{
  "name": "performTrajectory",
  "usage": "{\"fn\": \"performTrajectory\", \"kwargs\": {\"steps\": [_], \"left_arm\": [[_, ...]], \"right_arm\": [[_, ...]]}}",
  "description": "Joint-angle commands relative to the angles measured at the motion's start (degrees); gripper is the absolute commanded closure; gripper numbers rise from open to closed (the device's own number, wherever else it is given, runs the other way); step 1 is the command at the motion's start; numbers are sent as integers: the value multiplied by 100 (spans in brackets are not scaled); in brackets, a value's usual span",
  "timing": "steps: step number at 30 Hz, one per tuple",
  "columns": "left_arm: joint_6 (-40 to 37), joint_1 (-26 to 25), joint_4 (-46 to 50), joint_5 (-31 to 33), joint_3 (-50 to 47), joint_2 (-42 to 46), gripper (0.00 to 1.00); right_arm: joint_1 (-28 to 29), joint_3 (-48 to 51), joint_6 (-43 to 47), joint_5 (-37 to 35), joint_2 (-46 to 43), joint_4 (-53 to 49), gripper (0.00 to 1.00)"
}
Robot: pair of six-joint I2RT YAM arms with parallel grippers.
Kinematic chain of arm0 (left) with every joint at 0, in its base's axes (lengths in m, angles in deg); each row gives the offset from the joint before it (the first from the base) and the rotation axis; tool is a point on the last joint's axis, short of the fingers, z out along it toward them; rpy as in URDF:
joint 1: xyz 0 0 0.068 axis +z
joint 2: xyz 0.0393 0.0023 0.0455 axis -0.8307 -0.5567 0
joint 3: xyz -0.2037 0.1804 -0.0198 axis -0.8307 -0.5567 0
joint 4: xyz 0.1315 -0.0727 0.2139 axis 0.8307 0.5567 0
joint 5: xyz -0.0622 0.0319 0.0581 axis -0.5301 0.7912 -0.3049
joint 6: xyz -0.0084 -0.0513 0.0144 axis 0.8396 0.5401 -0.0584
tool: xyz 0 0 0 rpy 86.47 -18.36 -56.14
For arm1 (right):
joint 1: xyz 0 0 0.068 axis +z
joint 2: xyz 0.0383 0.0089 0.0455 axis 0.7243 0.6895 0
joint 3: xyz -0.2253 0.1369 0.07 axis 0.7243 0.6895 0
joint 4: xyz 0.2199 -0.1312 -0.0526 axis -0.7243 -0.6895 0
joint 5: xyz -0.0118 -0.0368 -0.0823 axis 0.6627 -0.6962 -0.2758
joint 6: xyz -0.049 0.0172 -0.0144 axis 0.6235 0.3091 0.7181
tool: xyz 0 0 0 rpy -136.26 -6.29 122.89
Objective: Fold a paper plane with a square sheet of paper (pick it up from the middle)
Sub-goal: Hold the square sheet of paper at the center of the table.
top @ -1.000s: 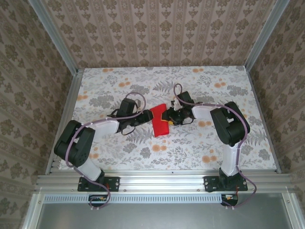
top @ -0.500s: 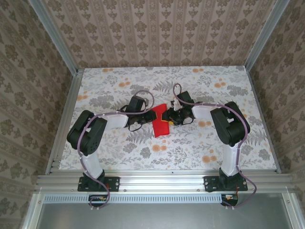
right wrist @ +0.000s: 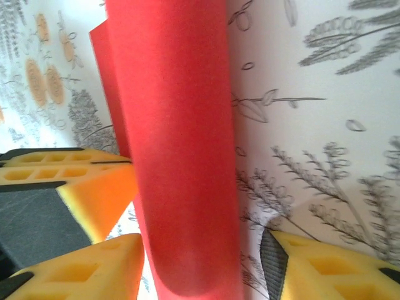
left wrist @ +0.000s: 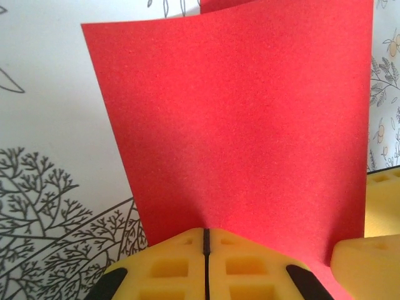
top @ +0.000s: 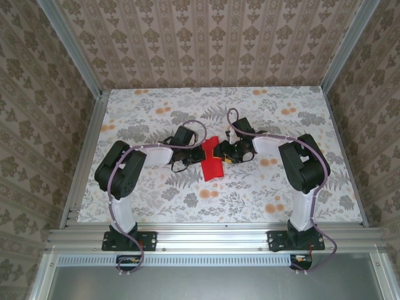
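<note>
The square sheet of paper (top: 212, 166) is bright red and lies mid-table, bent over into a loose rounded fold. In the left wrist view the sheet (left wrist: 237, 112) rises curved in front of my left gripper (left wrist: 206, 232), whose yellow jaws are pressed together on its near edge. From above, the left gripper (top: 200, 154) sits at the sheet's left side and the right gripper (top: 220, 152) at its right side. My right gripper (right wrist: 200, 272) is open, its fingers standing on either side of the rounded fold (right wrist: 181, 156). The left gripper's yellow fingers (right wrist: 69, 178) show beyond that fold.
The table (top: 269, 194) has a floral cloth and is ringed by patterned walls (top: 206, 44) and aluminium posts (top: 75, 56). A metal rail (top: 206, 237) runs along the near edge by the arm bases. Free cloth lies on all sides of the paper.
My left arm has swung right to the sheet and its gripper has shut on the paper's edge. The right gripper has opened wider around the fold.
</note>
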Motion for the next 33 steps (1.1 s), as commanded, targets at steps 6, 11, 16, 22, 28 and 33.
{"fn": "performTrajectory", "kwargs": {"steps": [6, 11, 16, 22, 28, 33], "left_arm": [[-261, -57, 402, -5, 288, -163, 91], [-285, -75, 450, -49, 406, -205, 90], [-294, -84, 479, -58, 487, -212, 90], [-236, -83, 449, -80, 517, -181, 89], [-139, -59, 383, -29, 494, 117, 81], [-3, 28, 286, 29, 353, 354, 67]], "right_arm": [[165, -504, 795, -1134, -196, -1110, 40], [359, -746, 1115, -1339, -118, -1305, 36], [467, -965, 1266, -1310, 54, -1429, 35], [477, -1024, 1226, -1340, 199, -1449, 40], [468, -903, 1020, -1622, 202, -1336, 52], [424, -707, 806, -1784, 127, -1132, 57]]}}
